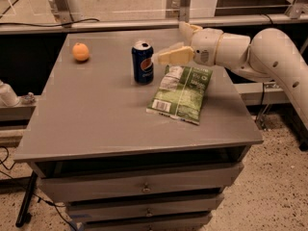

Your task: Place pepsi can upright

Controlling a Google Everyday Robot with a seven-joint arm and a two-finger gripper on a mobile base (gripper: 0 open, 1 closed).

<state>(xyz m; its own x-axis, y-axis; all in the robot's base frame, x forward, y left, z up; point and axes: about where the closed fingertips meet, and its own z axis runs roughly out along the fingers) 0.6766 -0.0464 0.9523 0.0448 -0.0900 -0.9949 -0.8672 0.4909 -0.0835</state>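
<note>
3 loose things lie on the grey table (91, 124). At its left, near the far-left corner, is an orange (81, 51), well apart from everything else. Next comes the pepsi can (143, 62), standing near the middle of the table's far half with its silver top up and its base flat on the surface. Its long axis runs vertical, the round logo faces the camera, and no lean shows. Just right of it and a little nearer the camera a green snack bag (181, 93) lies flat, its far-left corner close to the can's base; whether they touch I cannot tell. Further right, above the bag's far end, the gripper (169, 42) hovers with its jaws spread apart and nothing between them. 1 of its fingers (174, 56) points left at the can's upper half, its tip just beside the can and seemingly clear of it, while the other sits higher and farther back. The white arm (269, 57) runs off to the right edge. The placing itself looks done, so the step in hand is backing off. The next move calls for drawing the gripper rightward and up without the near finger brushing the can, since a nudge that high could tip it.
</note>
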